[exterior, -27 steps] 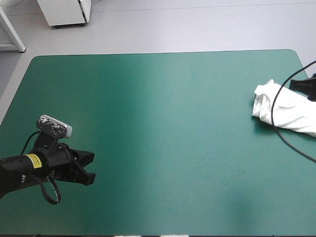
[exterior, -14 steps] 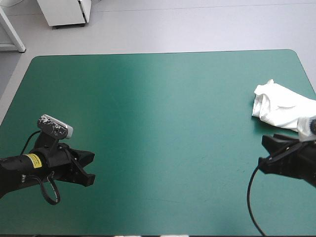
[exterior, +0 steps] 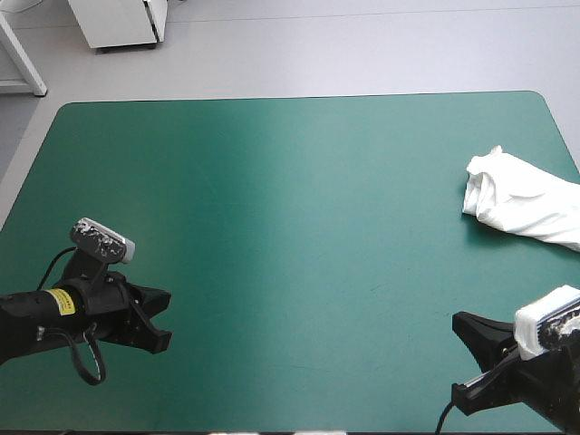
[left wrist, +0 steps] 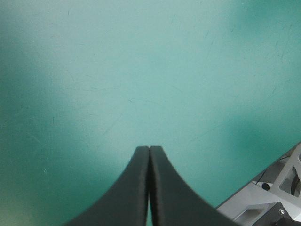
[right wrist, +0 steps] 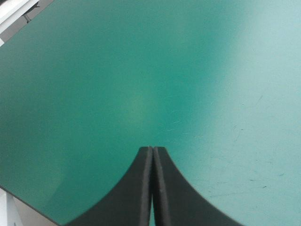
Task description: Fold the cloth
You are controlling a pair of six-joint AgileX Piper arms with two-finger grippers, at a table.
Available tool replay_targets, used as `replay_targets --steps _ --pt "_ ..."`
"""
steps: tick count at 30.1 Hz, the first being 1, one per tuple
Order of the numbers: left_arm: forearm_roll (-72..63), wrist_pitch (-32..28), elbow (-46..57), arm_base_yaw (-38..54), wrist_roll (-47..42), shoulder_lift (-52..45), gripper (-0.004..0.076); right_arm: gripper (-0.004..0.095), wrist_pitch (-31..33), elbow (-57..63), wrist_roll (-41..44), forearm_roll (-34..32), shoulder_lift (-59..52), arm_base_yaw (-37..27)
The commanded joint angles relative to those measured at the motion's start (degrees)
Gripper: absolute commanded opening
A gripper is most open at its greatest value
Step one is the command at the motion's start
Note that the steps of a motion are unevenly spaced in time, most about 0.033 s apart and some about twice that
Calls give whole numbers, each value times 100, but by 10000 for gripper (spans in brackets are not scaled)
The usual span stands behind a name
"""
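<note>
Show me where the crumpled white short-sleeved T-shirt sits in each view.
High view: the crumpled white T-shirt lies at the right edge of the teal-green cover, in its far half.
Left wrist view: not in it; only cover ahead of the shut left gripper.
Right wrist view: not in it either.
Shared landmark: the teal-green cover.

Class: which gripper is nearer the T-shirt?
Right. The right gripper is at the table's near right corner, on the T-shirt's side; the left gripper is by the opposite, left edge.
</note>
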Motion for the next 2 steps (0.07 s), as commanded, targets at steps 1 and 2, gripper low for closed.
replay_targets --steps 1,2 --pt "-135 -184 -122 -10 148 -304 -9 -15 -167 34 -334 34 59 17" --pt "-135 -184 -122 -10 210 -455 -9 -15 -167 109 -358 -116 59 17"
